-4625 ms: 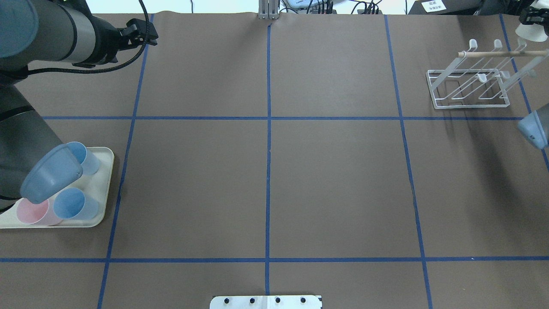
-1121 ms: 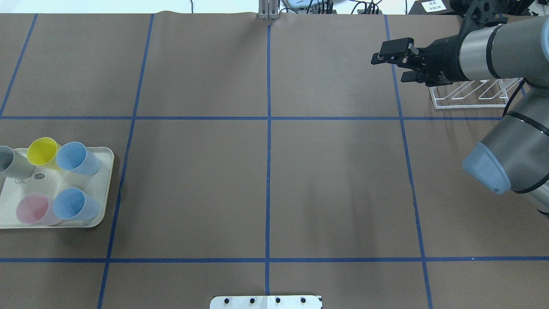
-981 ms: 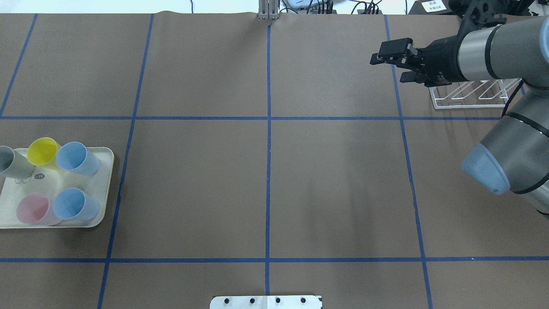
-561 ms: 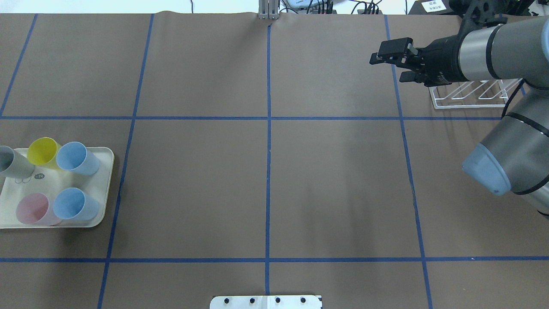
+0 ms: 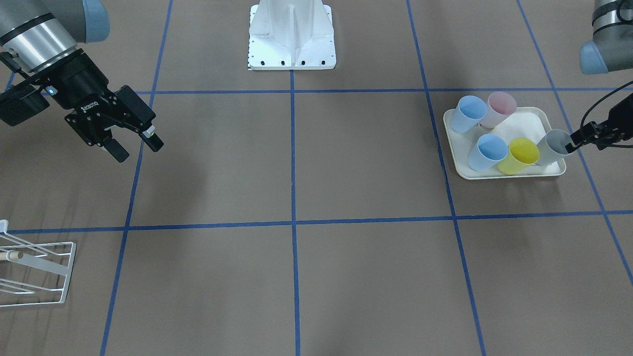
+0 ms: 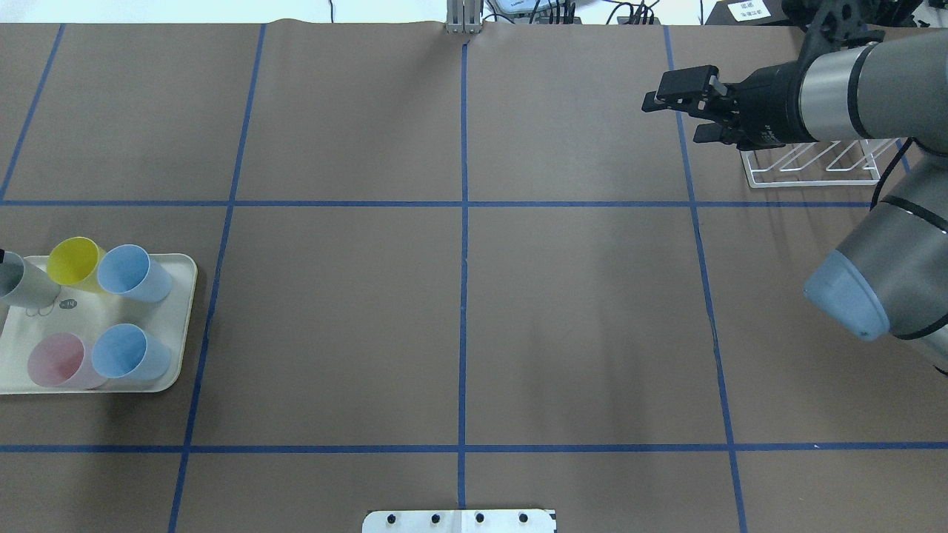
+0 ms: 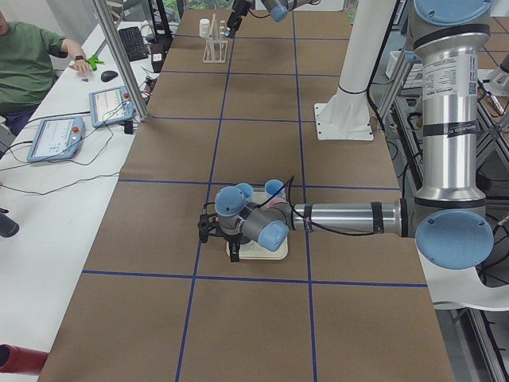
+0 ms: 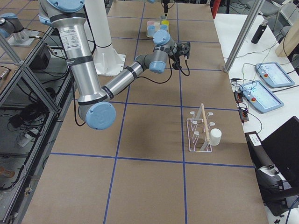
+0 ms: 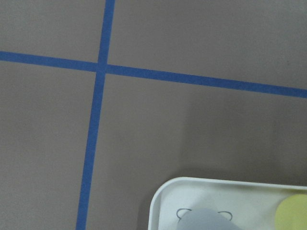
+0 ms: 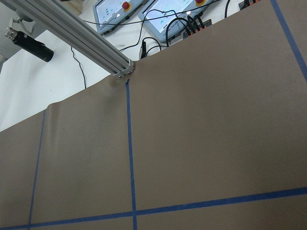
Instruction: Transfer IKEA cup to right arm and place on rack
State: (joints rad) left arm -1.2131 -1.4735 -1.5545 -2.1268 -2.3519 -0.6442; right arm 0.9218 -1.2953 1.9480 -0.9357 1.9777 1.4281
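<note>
Spotted rack [image 5: 49,267] lower left on tabletop [image 5: 296,277]. Found grey cup [image 5: 551,146] on tray [image 5: 519,121], right-centre, beside four other cups [image 5: 482,151]. Left arm's [image 5: 610,49] thin jaws at its rim; couldn't tell grip. Logged right arm [image 5: 39,44] upper left, jaws spread wide, holding nothing.

Right arm [image 6: 852,104]: enters overhead view from right edge; elbow bent, wrist link near level. Right gripper [image 6: 675,118]: jaws apart, nothing between them, short thick fingers pointing toward robot's left; front-facing view confirms the gap.

Left arm [image 7: 342,216]: upper link upright, forearm stretched horizontal and low, wrist at far end. Left gripper [image 5: 573,143]: thin fingers angled downward at frame edge; finger spacing not discernible in any view.
</note>
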